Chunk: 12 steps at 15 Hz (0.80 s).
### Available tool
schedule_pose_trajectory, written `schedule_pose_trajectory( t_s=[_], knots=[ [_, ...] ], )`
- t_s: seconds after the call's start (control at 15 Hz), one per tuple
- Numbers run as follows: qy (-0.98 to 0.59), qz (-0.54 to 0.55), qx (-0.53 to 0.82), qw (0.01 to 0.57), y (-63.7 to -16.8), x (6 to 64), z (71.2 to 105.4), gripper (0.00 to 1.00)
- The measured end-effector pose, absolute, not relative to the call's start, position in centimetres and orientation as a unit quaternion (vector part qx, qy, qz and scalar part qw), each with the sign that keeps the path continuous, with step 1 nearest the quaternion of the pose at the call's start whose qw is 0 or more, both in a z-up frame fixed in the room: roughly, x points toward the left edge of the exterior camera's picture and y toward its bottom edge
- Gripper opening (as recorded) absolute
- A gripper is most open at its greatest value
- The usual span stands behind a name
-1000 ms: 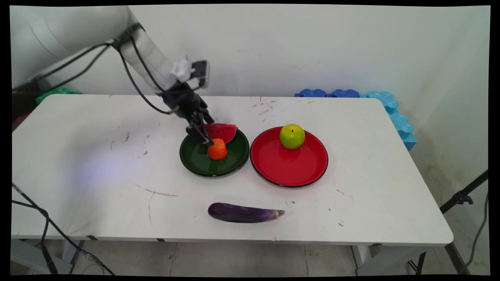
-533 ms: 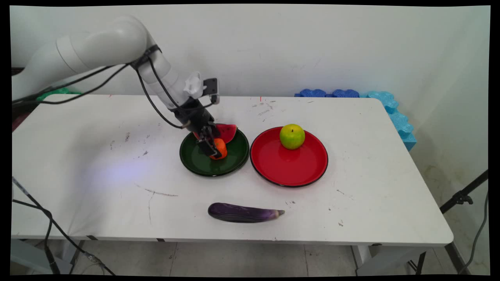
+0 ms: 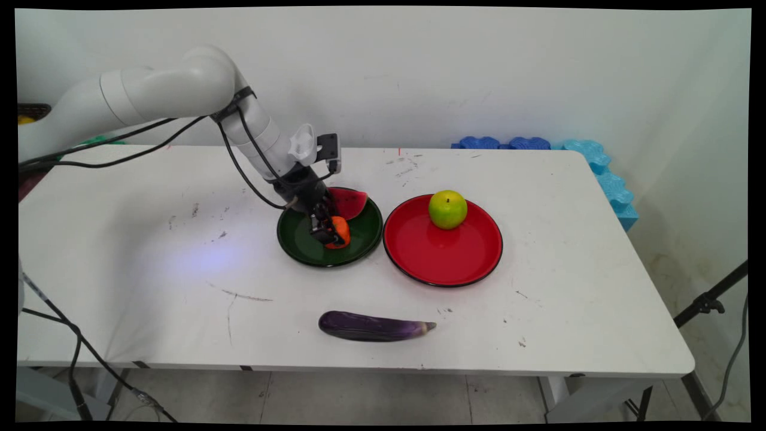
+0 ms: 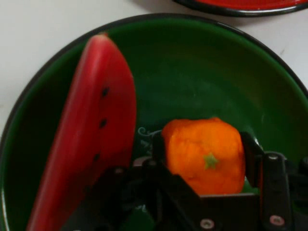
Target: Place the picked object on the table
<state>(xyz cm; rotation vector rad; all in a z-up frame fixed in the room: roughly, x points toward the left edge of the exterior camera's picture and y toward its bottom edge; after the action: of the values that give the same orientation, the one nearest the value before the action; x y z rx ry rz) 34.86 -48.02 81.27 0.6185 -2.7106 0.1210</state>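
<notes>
Orange fruit was found seated in the green plate, beside the watermelon slice — the gripper fingers were closed against its two sides; it was not lifted — the apple was noted on the red plate

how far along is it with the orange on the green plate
Done: the gripper is down in the green plate, its fingers closed on either side of the orange. In hand: that grasp, with the orange not yet lifted, beside the watermelon slice. Left: any lift. The apple on the red plate and the eggplant lie apart.
</notes>
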Motion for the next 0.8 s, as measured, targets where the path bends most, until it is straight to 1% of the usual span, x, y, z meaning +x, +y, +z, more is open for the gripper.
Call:
schedule_pose_trajectory(
  t_s=[0.2,0.4,0.67,0.8],
  knots=[
    [-0.959,0.041,0.216,0.182,-47.5,34.6,81.3,0.00],
    [-0.957,0.041,0.213,0.190,-46.8,34.2,82.3,0.00],
    [-0.954,0.042,0.213,0.208,-46.3,33.0,85.9,0.00],
    [-0.950,0.042,0.214,0.225,-45.8,31.5,89.0,0.00]
  ],
)
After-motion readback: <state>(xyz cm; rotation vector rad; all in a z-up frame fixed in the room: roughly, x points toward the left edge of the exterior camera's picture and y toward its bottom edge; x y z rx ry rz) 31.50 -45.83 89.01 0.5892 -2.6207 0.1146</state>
